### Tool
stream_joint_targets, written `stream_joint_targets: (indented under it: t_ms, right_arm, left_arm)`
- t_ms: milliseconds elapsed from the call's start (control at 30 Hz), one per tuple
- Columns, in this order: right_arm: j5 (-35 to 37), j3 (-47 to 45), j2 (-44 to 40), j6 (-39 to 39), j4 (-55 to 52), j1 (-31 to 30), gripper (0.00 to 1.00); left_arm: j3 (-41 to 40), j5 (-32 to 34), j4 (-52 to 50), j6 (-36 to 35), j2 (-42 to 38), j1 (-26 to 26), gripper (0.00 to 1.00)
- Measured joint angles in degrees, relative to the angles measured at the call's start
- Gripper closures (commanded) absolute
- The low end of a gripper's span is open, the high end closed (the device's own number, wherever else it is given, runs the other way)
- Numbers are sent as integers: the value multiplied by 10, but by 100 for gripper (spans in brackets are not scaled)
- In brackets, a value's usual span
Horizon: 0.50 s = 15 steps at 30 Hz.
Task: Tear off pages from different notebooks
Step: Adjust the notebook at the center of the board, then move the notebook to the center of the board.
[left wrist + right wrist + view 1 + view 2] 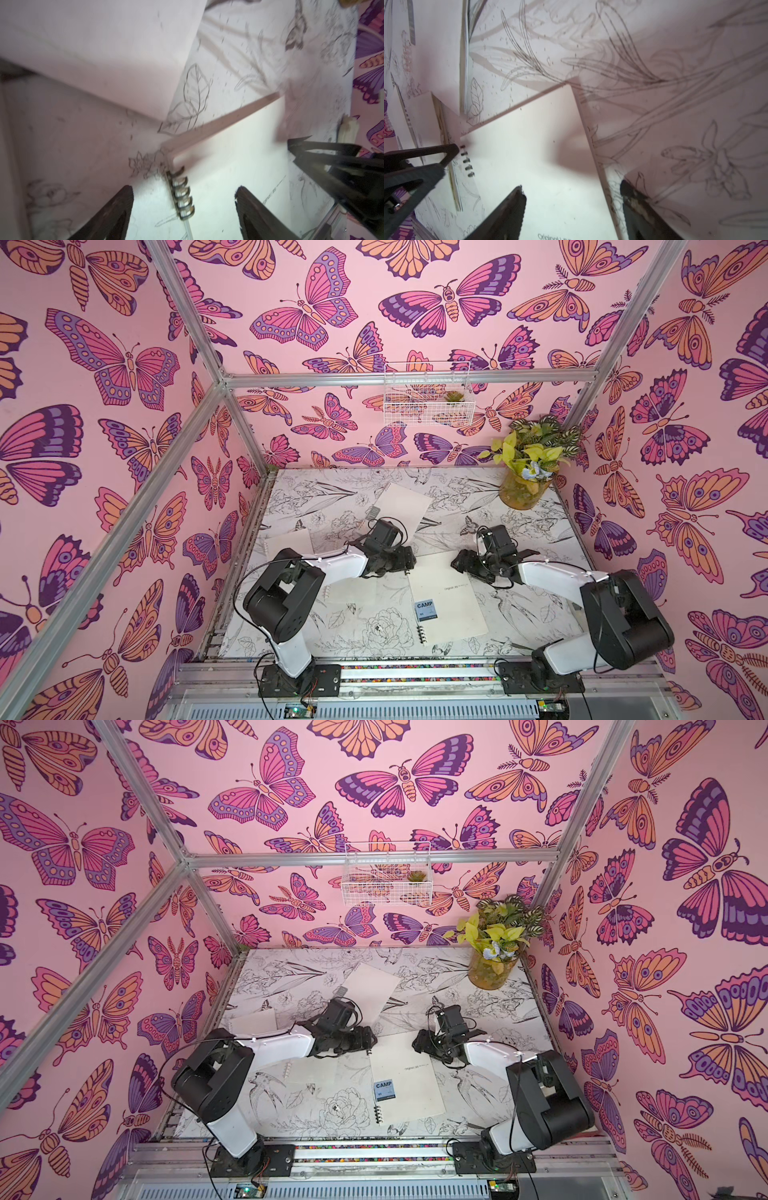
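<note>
The large notebook (451, 597) with the blue CAMP label lies closed mid-table in both top views (411, 1077). Only its cover shows, so the pages are hidden. My left gripper (409, 563) hangs open over its far left corner. In the left wrist view the black coils (182, 197) sit between the spread fingers (116, 214), untouched. My right gripper (457, 563) is open at the far right corner. In the right wrist view (571, 193) one of its fingers (508, 212) is over the cover and its partner is past the side edge. The two grippers face each other, a short gap apart.
Three smaller white-coil notebooks lie around: one at the back (401, 506), one at the left (291, 541), one under my left forearm (353, 593). A vase of plants (525, 485) stands at the back right. A wire basket (428, 393) hangs on the rear wall.
</note>
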<state>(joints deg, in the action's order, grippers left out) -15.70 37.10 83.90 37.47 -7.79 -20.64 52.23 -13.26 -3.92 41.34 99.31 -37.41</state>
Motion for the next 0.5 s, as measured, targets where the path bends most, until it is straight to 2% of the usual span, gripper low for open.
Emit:
stream_joint_targets:
  t_ms: [100, 233, 500]
  right_arm:
    - [-7, -9, -13, -10, -11, -5, 25]
    - [-15, -11, -12, -20, -12, -19, 27]
    - [-13, 18, 27, -26, 4, -6, 36]
  left_arm:
    - [-2, -1, -1, 20, -2, -23, 31]
    - [10, -2, -3, 33, 13, -44, 42]
    - [137, 13, -8, 22, 116, -28, 50]
